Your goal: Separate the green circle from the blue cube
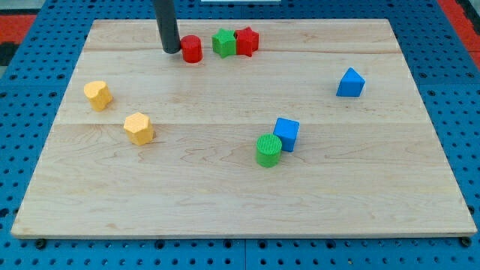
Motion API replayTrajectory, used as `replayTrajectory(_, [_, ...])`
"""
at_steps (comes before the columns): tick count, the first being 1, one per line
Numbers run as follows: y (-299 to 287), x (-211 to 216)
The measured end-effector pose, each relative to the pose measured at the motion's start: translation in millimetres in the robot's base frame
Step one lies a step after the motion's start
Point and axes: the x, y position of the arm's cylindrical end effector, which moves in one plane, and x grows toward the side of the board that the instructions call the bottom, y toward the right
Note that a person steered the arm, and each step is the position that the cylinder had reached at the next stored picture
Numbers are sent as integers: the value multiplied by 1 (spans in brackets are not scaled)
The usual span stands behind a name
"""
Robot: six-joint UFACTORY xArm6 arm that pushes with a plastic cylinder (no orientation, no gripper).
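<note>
While the green circle (268,150) is sitting against the blue cube (286,133), the rod's tip (172,51), fingerless, is standing far off beside the red cylinder (192,49) on the table (225,202).

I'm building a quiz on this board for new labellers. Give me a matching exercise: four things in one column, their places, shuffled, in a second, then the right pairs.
Things:
1. green ridged cylinder block
2. red star-shaped block
3. blue triangular block
4. my tip

Places:
A. alone at the view's right
B. just left of the red cylinder block
C. against the blue cube block
D. beside the green star-shaped block

Pairs: 1-C, 2-D, 3-A, 4-B
</note>
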Motion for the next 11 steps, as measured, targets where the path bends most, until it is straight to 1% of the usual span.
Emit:
replayTrajectory(1, [40,5])
replayTrajectory(2, [41,15])
replayTrajectory(3, [63,83])
replayTrajectory(4, [82,165])
replayTrajectory(5, [57,239])
replayTrajectory(6, [109,315])
replayTrajectory(7, [178,320])
replayTrajectory(8, [192,300])
replayTrajectory(9, [173,277])
replayTrajectory(10, [173,261])
replayTrajectory(11, [162,235])
